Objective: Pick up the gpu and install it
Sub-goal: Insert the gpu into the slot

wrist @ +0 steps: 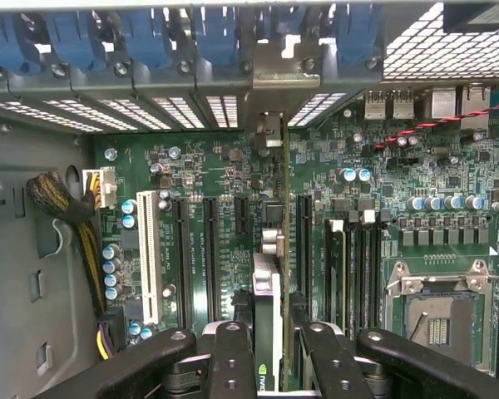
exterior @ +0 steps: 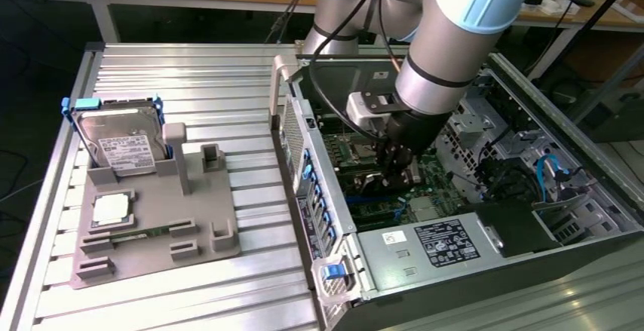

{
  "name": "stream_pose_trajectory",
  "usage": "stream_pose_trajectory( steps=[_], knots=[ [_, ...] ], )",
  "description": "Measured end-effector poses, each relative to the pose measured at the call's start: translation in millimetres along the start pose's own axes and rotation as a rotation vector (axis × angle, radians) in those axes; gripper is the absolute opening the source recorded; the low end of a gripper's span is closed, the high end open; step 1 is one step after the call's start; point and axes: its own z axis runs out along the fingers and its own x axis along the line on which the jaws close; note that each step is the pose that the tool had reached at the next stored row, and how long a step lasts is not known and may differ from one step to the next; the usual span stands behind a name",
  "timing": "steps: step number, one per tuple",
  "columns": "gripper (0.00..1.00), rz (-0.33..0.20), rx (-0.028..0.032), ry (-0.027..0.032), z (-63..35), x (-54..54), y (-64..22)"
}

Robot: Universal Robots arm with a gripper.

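Right now the gpu (wrist: 268, 291) sits clamped in the tool (wrist: 273, 337), one finger (wrist: 231, 357) pressed on each flat face, deep inside the open case (exterior: 332, 218). I see the card edge-on in the wrist view: it stands on its thin edge over the motherboard (wrist: 208, 166). Its long axis runs parallel to the expansion slots (wrist: 181, 258), from the tool toward the case's rear wall, where the blue latches (wrist: 150, 33) line up. It lies along one slot line, between a short dark slot and a longer one. Whether its connector is pressed home I cannot tell from here.

Besides the motherboard, the case holds an empty CPU socket (wrist: 441, 316), a braided cable bundle (wrist: 66, 208) by the side wall, and a labelled power supply (exterior: 433, 244) in the corner nearest the exterior camera.

On the exterior view's left, well apart from the case, a grey fixture (exterior: 207, 210) rests on the ribbed counter (exterior: 201, 75). It carries a hard drive (exterior: 123, 148) in a blue frame, leaning upright in its cradle, a square chip (exterior: 111, 209) lying flat, and a green memory stick (exterior: 141, 234) just beside that chip.
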Motion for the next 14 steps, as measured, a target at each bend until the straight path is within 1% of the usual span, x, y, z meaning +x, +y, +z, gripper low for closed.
stream_pose_trajectory(
  steps=[14],
  knots=[
    [0.27, 0.000, -0.0002, 0.0001, 4.5, 0.0, 1.9]
  ],
)
